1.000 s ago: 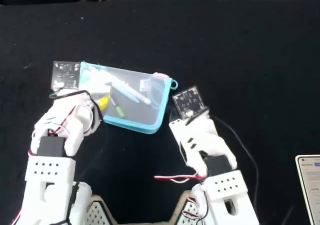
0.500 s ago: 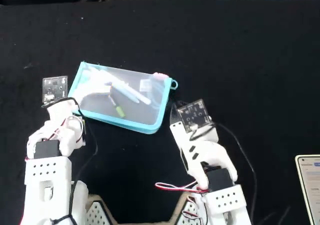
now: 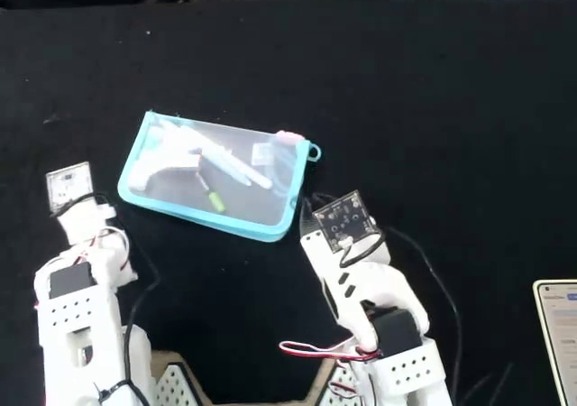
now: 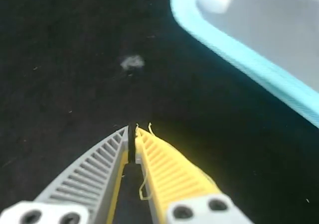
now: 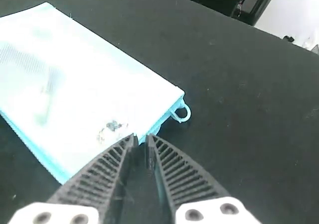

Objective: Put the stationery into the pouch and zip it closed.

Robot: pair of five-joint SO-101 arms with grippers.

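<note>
Pouch of clear plastic with turquoise edging (image 3: 225, 185) lies crosswise on your black table (image 3: 424, 108); your right gripper (image 5: 139, 137), closed and empty, sits just beside the end bearing its ring pull (image 5: 180, 113), left gripper (image 4: 133, 129), closed and empty too, near the other

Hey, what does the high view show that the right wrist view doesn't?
High view: the left arm and right arm, pens visible inside the pouch, and a lit screen. Right wrist view: the right gripper, black fingers shut, close to the pouch's zip end. Both: the turquoise-edged pouch and its ring pull.
</note>
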